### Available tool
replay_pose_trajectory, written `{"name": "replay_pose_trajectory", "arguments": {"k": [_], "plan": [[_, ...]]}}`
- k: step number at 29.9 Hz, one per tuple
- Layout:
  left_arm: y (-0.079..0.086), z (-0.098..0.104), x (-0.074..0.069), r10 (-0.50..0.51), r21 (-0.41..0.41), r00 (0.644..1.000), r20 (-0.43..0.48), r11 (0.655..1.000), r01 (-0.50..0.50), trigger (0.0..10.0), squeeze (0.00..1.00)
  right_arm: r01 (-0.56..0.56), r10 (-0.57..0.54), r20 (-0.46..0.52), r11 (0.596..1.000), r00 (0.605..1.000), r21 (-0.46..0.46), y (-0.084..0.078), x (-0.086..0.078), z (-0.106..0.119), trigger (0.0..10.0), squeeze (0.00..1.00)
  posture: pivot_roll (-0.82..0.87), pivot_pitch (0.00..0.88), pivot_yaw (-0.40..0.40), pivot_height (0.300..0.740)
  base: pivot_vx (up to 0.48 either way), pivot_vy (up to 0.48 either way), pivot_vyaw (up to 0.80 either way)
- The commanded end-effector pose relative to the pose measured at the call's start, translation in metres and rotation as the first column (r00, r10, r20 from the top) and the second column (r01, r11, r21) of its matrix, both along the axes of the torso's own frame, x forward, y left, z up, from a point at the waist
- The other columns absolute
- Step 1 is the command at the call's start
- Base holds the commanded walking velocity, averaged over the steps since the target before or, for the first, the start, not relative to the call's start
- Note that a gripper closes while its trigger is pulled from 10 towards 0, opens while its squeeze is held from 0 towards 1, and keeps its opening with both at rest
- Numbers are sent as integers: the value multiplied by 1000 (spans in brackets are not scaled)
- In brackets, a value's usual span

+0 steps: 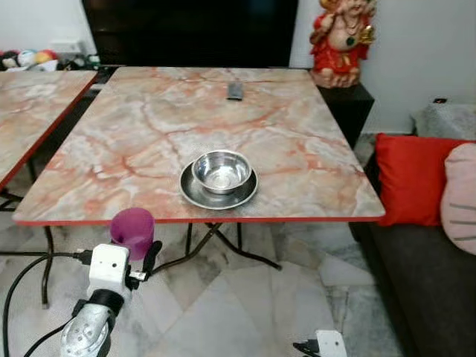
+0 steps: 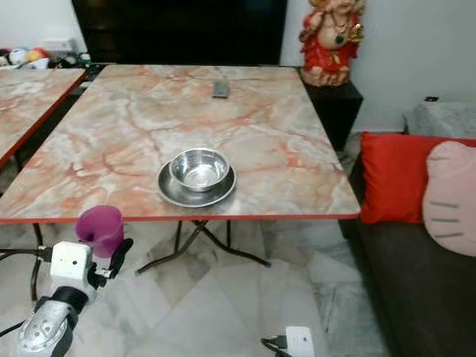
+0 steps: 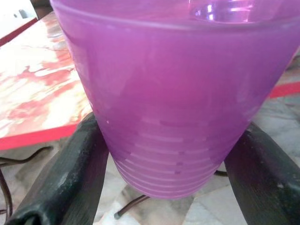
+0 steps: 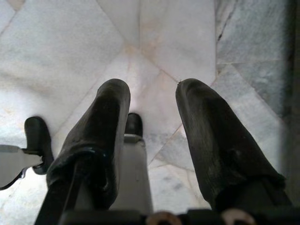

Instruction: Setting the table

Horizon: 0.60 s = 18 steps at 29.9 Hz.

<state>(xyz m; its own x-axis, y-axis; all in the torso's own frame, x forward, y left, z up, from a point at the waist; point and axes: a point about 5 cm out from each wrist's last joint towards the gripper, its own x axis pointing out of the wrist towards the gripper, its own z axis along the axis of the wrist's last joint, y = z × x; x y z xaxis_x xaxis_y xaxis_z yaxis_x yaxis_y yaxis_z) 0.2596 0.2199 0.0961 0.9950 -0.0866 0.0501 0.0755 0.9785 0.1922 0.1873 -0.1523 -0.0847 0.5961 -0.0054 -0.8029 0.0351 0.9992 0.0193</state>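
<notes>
My left gripper is shut on a purple plastic cup, held upright just higher than and in front of the marble table's front edge, near its left corner. In the left wrist view the cup sits between the two black fingers. On the table, near the front middle, a steel bowl rests in a steel plate. My right gripper hangs low over the tiled floor, open with nothing between its fingers.
A dark remote lies at the table's far side. A second marble table stands left. A red statue is behind; a sofa with red cushion and pink cushion is right. Black cables run by the table's legs.
</notes>
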Motion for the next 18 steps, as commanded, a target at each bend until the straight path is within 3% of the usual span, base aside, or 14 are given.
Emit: {"name": "replay_pose_trajectory", "arguments": {"k": [1,18], "plan": [[1,5,0,1,5,1000,16,1000,-1,10000,0,-3,3,4,1000,1000,5,2,1,1,10000,0,47,101,-31,740,319,0,0],[2,16,4,17,6,998,58,1000,-17,10000,0,-10,10,1,1000,1000,7,2,2,1,10000,0,52,103,-31,740,334,0,0]]}}
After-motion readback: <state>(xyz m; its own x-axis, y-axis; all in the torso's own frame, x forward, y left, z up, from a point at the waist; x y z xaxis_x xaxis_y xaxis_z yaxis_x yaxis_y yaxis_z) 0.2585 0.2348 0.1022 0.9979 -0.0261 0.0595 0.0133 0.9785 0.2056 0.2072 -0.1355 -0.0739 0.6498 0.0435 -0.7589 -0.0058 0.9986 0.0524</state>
